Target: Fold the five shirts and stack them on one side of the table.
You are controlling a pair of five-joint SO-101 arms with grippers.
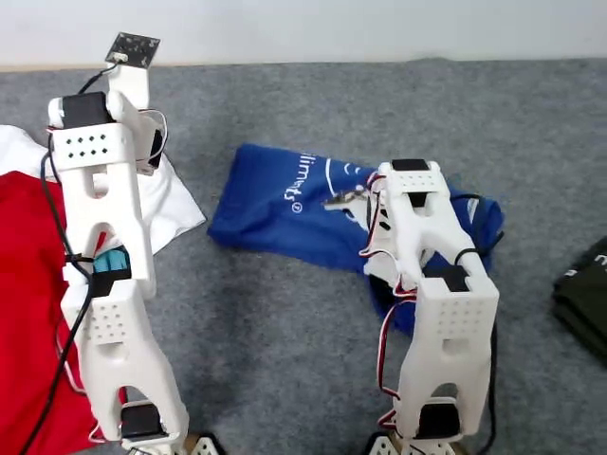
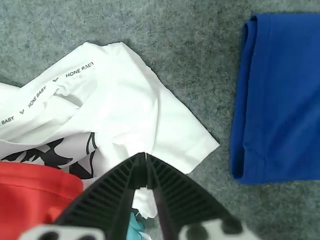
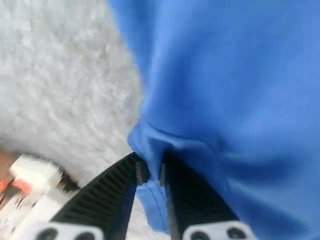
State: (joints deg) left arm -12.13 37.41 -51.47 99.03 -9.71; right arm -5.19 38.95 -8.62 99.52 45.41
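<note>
Pinching a fold of the rumpled blue cotton shirt (image 1: 275, 209), the right gripper (image 3: 150, 167) has its jaws narrowed on the cloth. The shirt lies mid-table on the grey felt surface (image 1: 275, 341), long axis slanting far-left to near-right. The left gripper (image 2: 145, 159), jaws together, hangs over the white printed shirt (image 2: 125, 100).

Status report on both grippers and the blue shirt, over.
Left gripper shut above white shirt. Right gripper shut on blue shirt edge, mid-table. Dark folded cloth lies off the right arm's side; red shirt under left arm.
</note>
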